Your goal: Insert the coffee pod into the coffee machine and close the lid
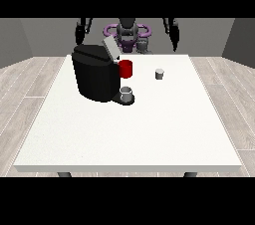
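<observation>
From my station I judge the job as not yet begun. The coffee pod [159, 73], a small grey cup shape, stands on the white tabletop [129, 134] to the view's right of the coffee machine [95, 74], apart from it and not in any hand. The machine's lid [110, 49] stands tilted up and open at the top of the black body, so the slot should be ready to take the pod; insertion and closing the lid are both left to do. Both hands hang low beside the robot at the far edge of the tabletop: the hand at the view's left [79, 33] and the hand at the view's right [175, 43] are well apart from the pod and the machine, and neither has hold of anything. How their fingers lie I cannot tell; they are too small and dark against the background. The red cup shape at the machine's side, under the lid, is its pod holder, and a grey cup [126, 93] sits on the machine's drip base. The opening under the lid faces away from me, so I cannot see inside it, and the robot's upper body is cut off by the top of the view.
</observation>
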You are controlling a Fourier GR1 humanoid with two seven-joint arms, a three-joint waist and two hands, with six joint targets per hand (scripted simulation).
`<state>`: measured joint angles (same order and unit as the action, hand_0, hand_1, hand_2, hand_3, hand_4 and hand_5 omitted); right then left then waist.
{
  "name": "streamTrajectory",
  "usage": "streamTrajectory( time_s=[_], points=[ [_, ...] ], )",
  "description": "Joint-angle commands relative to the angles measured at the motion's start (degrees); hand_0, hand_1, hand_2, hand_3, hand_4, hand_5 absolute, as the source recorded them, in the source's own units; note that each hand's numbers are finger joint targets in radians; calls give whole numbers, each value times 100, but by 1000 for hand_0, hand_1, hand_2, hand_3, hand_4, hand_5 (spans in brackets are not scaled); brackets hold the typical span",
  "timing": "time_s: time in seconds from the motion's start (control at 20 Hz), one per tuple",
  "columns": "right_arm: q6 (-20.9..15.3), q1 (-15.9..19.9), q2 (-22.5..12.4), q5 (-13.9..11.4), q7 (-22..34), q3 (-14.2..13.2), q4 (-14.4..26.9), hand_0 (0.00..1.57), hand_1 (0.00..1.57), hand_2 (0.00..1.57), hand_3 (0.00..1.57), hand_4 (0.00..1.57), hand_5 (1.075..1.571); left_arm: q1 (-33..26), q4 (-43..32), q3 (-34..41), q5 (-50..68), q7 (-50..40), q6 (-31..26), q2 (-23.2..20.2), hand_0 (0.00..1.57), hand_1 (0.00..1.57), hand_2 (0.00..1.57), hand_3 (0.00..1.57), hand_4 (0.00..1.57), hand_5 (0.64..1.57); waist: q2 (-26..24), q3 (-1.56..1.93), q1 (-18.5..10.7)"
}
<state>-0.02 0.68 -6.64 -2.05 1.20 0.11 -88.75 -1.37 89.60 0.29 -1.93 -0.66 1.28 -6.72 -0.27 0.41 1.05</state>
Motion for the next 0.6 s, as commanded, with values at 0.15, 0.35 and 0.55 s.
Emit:
streamTrajectory(
  time_s=[0.15, 0.35, 0.55],
  points=[
    [74, 215, -23, 272, -427, -395, 409, 0, 0, 0, 0, 0, 1571, 45, 55, -364, -634, 518, -645, -739, 0, 0, 0, 0, 0, 1571, 133, -37, -168],
    [-707, 326, 197, -538, -144, -41, 89, 0, 0, 0, 0, 0, 1571, 331, -164, -541, -1133, 345, -1015, -1376, 0, 0, 0, 0, 0, 1571, 113, -43, 207],
    [-1007, 578, 373, -780, -268, 25, 229, 0, 0, 0, 0, 0, 1571, 1045, -477, -308, -1280, -116, -1125, -1584, 0, 0, 0, 0, 0, 1571, 437, -41, 329]
  ],
)
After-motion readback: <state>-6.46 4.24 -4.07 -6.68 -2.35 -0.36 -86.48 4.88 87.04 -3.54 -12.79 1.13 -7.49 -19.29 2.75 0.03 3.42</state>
